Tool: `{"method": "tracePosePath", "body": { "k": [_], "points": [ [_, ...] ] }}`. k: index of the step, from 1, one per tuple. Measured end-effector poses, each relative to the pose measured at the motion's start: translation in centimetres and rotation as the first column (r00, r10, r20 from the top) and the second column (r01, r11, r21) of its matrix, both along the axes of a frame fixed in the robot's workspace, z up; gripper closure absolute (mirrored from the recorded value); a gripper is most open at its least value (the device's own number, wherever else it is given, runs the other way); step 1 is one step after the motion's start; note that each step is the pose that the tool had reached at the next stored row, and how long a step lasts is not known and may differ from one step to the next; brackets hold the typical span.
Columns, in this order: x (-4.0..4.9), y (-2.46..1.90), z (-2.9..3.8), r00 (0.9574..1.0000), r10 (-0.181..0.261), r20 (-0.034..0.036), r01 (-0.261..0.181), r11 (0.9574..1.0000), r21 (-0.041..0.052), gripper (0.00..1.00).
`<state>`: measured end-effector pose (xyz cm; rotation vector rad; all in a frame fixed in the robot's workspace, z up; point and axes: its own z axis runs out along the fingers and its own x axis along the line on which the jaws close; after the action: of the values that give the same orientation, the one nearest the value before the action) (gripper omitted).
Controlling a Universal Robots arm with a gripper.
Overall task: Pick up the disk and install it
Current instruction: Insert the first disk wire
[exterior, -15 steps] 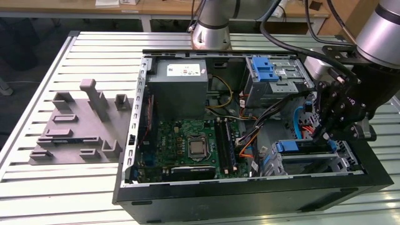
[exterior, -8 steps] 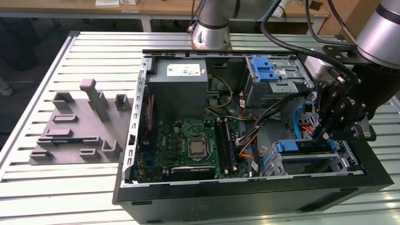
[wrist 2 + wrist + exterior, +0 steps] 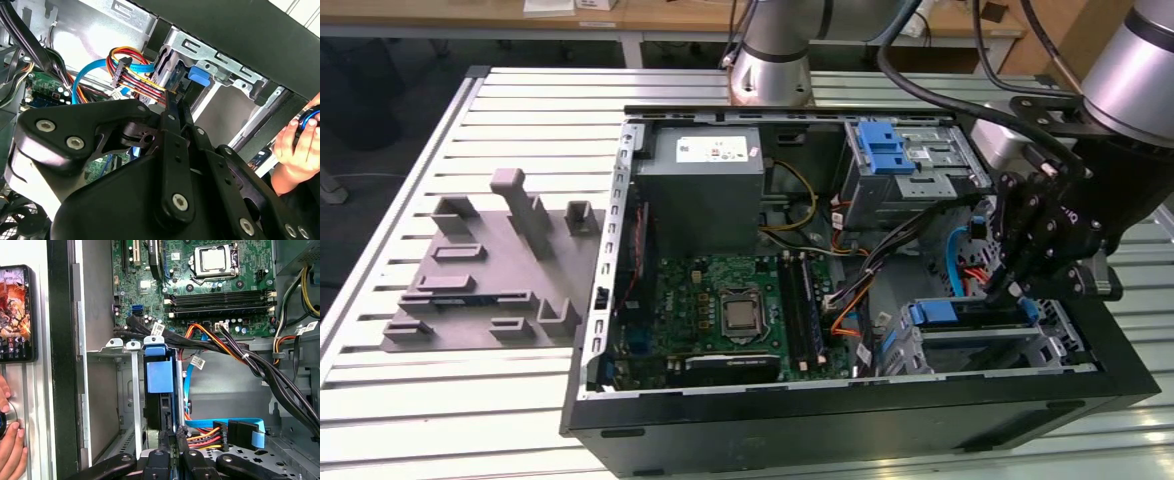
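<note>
On a slatted metal bench [image 3: 480, 400], I see the disk [image 3: 159, 377] sitting edge-up in the case's lower cage, my gripper [image 3: 172, 440] pinched on its rear edge; it looks rigid, heavy and shock-sensitive.

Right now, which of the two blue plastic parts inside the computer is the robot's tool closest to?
The blue piece in the metal cage at the case's front corner, on the exterior view's right; the tool hangs directly above it. The other blue part sits atop the cage farther back, beside the grey box.
</note>
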<state>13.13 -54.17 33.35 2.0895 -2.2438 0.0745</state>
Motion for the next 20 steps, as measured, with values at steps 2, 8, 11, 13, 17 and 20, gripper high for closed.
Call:
{"method": "tracePosePath", "body": {
  "k": [2, 8, 11, 13, 17, 20],
  "points": [
    [0.0, -0.01, -0.02, 1.0, 0.0, -0.0005, 0.0, 1.0, -0.0001, 0.84],
    [0.01, -0.1, -0.15, 1.0, 0.0, -0.0025, 0.0, 1.0, -0.0001, 0.84],
    [0.01, -0.12, -0.21, 1.0, 0.0, -0.0036, 0.0, 1.0, -0.0002, 0.84],
    [0.02, -0.13, -0.28, 1.0, 0.0, -0.0042, 0.0, 1.0, -0.0001, 0.84],
    [0.1, -0.13, -0.52, 1.0, 0.0, -0.0051, 0.0, 1.0, 0.0001, 0.84],
    [0.14, -0.13, -0.59, 1.0, 0.0, -0.0051, 0.0, 1.0, -0.0006, 0.84]
  ]
}}
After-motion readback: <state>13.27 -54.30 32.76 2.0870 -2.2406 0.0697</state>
